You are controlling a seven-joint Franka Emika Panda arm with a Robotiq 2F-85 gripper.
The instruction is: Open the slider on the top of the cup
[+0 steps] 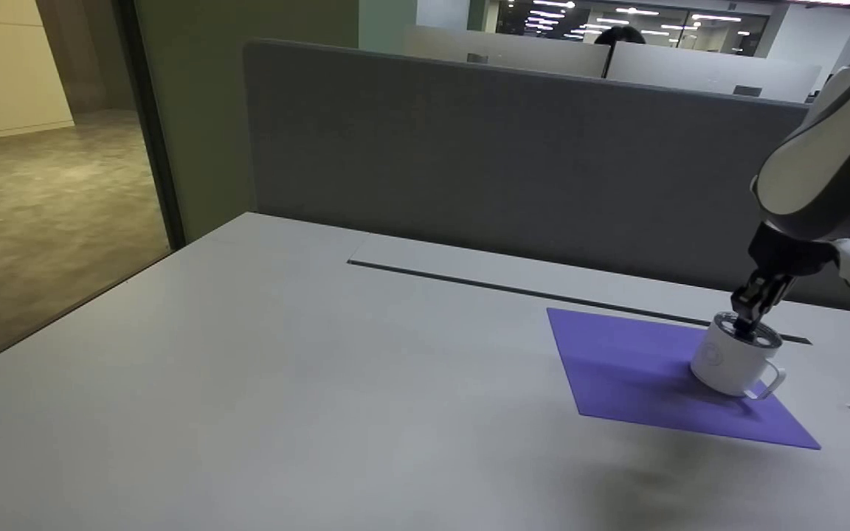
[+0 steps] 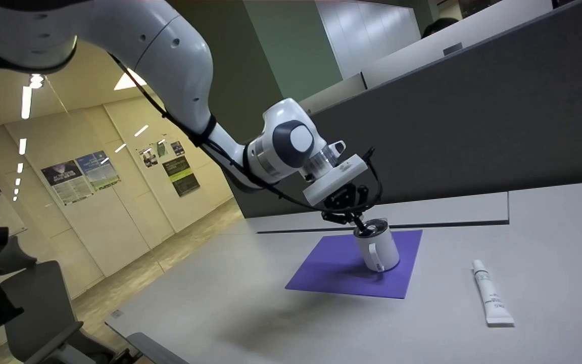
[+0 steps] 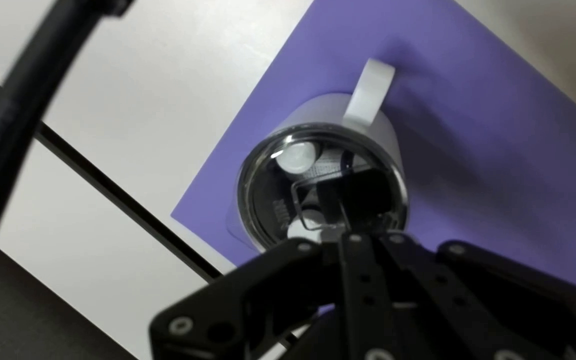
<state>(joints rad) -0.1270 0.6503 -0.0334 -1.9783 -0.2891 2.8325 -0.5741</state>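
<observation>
Claw (image 1: pixel 745 330) closed, down @ lid (image 3: pixel 274 196) of wht cup (image 2: pixel 381 251).

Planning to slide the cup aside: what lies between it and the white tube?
From the cup to the tube: purple mat, then only white tabletop, in an exterior view.

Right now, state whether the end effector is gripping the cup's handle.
No, the end effector is at the lid, apart from the handle.

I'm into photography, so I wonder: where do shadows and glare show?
Wrist view: glint on the clear lid, shadow beside the white cup across the purple mat; both exterior views: soft shadow on the table, bright light strips beyond.
</observation>
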